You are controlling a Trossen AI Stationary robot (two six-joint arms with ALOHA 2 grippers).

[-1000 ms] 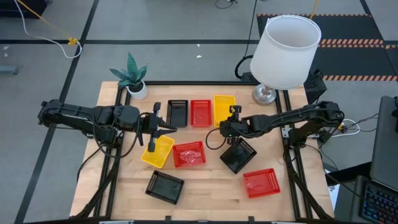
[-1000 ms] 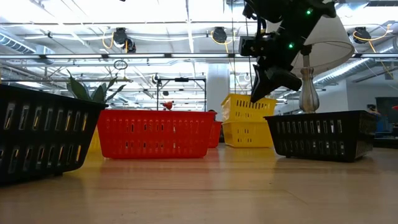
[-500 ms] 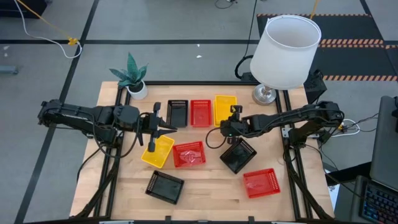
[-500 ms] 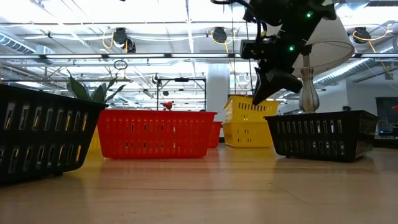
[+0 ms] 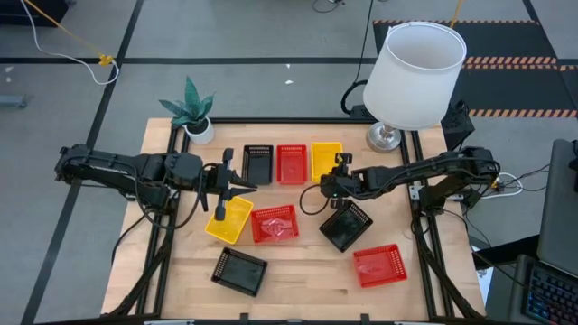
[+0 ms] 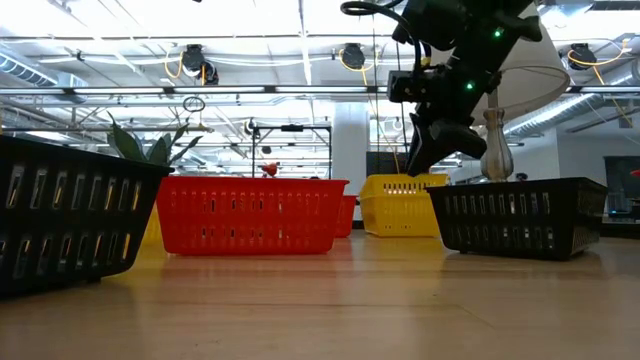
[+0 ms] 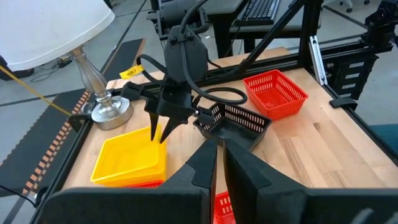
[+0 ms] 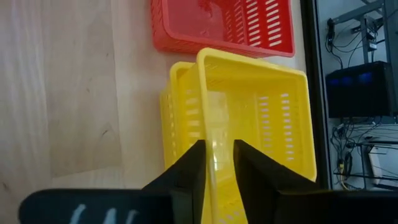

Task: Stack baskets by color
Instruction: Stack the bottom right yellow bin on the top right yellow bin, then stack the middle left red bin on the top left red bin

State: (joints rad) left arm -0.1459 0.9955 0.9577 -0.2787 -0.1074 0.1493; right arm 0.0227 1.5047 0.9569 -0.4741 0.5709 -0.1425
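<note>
No readable text, label, brand, number or sign in any view — baskets plain, lampshade blank, bench bare wood. Striped floor tape carries no lettering; distant screens and keyboard too small to read.

You have four baskets [image 5: 289,163] in a row at the table's [image 5: 298,275] far edge, two of them stacked, five scattered nearer, lamp [image 5: 411,77] behind right.
</note>
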